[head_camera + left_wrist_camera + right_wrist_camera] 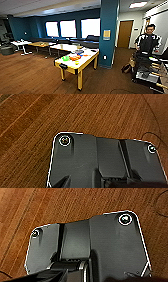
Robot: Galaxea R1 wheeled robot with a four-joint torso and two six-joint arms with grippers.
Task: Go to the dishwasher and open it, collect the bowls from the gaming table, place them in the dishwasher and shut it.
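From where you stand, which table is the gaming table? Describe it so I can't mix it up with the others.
Find the tall teal pillar in the middle of the room. The gaming table stands just left of it on the wood floor, nearest of the tables. Unlike the plain tables behind it, it has a white top with a yellow edge and yellow legs, and carries a green bowl and an orange bowl.

Both wrists hanging low, dark wrist plates facing straight down (close above the wooden floor (pixel 50 116)).
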